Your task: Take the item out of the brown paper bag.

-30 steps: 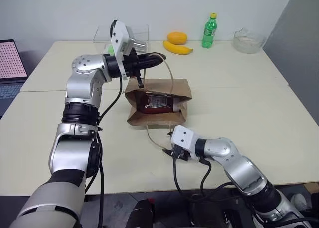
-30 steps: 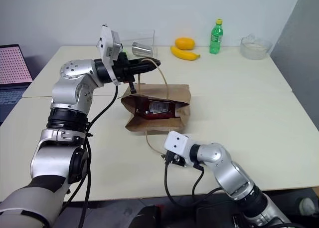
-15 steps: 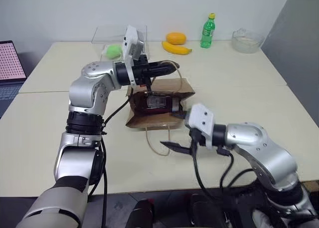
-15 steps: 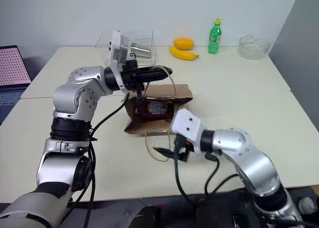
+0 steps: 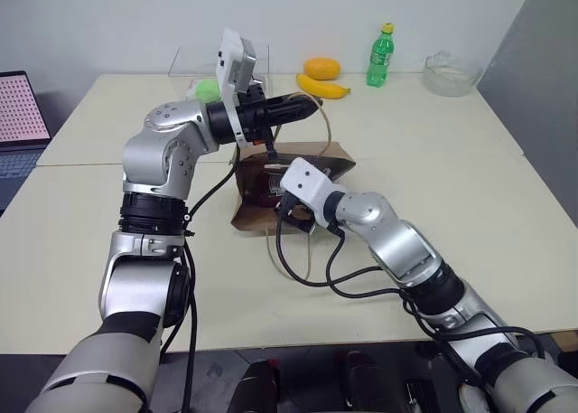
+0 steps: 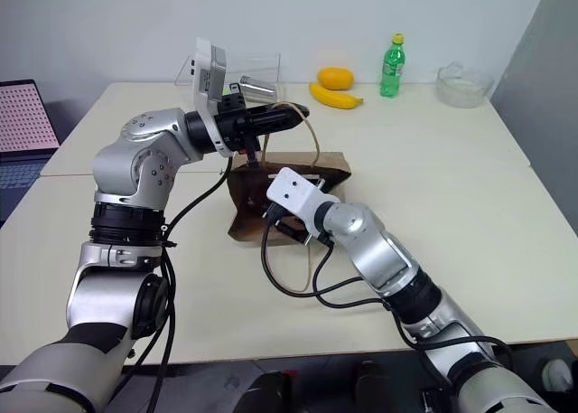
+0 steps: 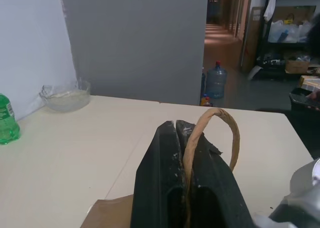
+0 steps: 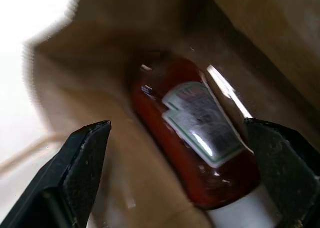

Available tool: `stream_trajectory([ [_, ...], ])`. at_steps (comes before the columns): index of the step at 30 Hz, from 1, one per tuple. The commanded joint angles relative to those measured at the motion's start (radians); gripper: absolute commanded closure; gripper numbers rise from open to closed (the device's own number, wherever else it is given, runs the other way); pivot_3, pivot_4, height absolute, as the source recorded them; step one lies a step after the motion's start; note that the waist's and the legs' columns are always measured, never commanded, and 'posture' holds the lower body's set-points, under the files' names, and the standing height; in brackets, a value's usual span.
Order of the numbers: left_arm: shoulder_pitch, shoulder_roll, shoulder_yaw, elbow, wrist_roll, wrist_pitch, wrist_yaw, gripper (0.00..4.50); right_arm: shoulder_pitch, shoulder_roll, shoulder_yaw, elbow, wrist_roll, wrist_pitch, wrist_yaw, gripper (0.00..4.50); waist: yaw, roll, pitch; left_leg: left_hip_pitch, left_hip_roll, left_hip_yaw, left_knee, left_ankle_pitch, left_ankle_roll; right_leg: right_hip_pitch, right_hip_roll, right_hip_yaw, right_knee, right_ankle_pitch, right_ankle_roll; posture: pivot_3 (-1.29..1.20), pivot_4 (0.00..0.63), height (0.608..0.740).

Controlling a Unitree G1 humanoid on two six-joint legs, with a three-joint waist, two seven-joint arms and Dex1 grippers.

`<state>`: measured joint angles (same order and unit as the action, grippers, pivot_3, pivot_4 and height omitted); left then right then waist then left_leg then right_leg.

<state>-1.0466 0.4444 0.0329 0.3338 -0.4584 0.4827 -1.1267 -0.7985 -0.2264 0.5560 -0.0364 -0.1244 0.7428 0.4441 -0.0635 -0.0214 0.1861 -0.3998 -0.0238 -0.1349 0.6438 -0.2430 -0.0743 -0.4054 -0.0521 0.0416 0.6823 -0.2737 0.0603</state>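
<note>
From the head views, the crumpled brown paper bag (image 5: 271,183) lies on its side on the pale table (image 5: 452,196), its mouth facing the robot. The left claw (image 5: 302,107), shut on one thin tan handle (image 7: 212,133), holds the upper lip of the bag raised. The right claw (image 8: 187,153) is at the bag's mouth, where its white wrist block hides most of the opening. The right wrist view looks inside: the red bottle (image 8: 195,138), glossy with a white label and a white cap end, lies on the bag's creased paper floor between the two black, grainy fingers (image 8: 82,158), which are spread wide and touch nothing. The left wrist view shows the handle's papery cord looping up out of the closed black fingers (image 7: 160,178)
</note>
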Motion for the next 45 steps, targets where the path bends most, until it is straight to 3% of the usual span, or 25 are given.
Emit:
stream_trajectory([
  [1,-0.027,0.005,0.017,-0.007,-0.007,-0.028,-0.003,4.50,-0.055,0.001,0.032,0.072,-0.071,-0.091,0.001,0.03,-0.002,0.000,0.000,0.000,0.000,0.000,0.000,0.000,0.000,0.000,0.000,0.000,0.000,0.000,0.000,0.00,0.150,0.740],
  [10,-0.032,0.011,0.011,0.024,0.006,-0.063,-0.012,4.50,-0.161,-0.014,0.151,0.345,-0.245,-0.284,0.074,0.03,-0.015,0.000,0.000,0.000,0.000,0.000,0.000,0.000,0.000,0.000,0.000,0.000,0.000,0.000,0.000,0.00,0.150,0.740],
  [22,-0.020,0.012,0.006,0.029,0.026,-0.086,-0.020,4.50,-0.249,0.066,0.149,0.661,-0.362,-0.414,0.097,0.03,-0.021,0.000,0.000,0.001,0.000,0.000,0.000,0.002,-0.003,0.000,0.000,0.000,0.001,0.000,0.000,0.00,0.150,0.740],
  [26,-0.016,0.016,0.004,0.033,0.035,-0.097,-0.024,4.50,-0.258,0.079,0.127,0.715,-0.370,-0.456,0.077,0.92,-0.021,0.000,0.000,0.001,0.000,-0.001,0.000,0.002,-0.003,0.001,0.000,0.000,0.001,0.000,0.000,0.00,0.150,0.740],
  [28,-0.016,0.019,0.006,0.044,0.041,-0.104,-0.025,4.50,-0.248,0.081,0.110,0.691,-0.370,-0.469,0.074,1.62,-0.021,0.000,0.000,0.001,0.000,-0.001,0.000,0.002,-0.003,0.001,0.000,0.000,0.001,0.000,0.000,0.00,0.150,0.740],
  [34,-0.022,0.024,0.013,0.090,0.059,-0.131,-0.018,4.50,-0.193,0.066,0.048,0.494,-0.358,-0.452,0.109,2.60,-0.022,0.000,0.000,0.001,0.000,-0.001,0.000,0.002,-0.003,0.000,0.000,0.000,0.001,0.000,0.000,0.00,0.150,0.740],
  [45,-0.064,0.025,0.018,0.205,0.104,-0.226,0.010,4.50,-0.041,-0.030,-0.028,0.062,-0.312,-0.333,0.285,2.65,-0.021,0.000,0.000,0.000,0.000,-0.001,0.000,0.002,-0.003,-0.001,0.000,0.000,0.001,0.000,0.000,0.00,0.150,0.740],
])
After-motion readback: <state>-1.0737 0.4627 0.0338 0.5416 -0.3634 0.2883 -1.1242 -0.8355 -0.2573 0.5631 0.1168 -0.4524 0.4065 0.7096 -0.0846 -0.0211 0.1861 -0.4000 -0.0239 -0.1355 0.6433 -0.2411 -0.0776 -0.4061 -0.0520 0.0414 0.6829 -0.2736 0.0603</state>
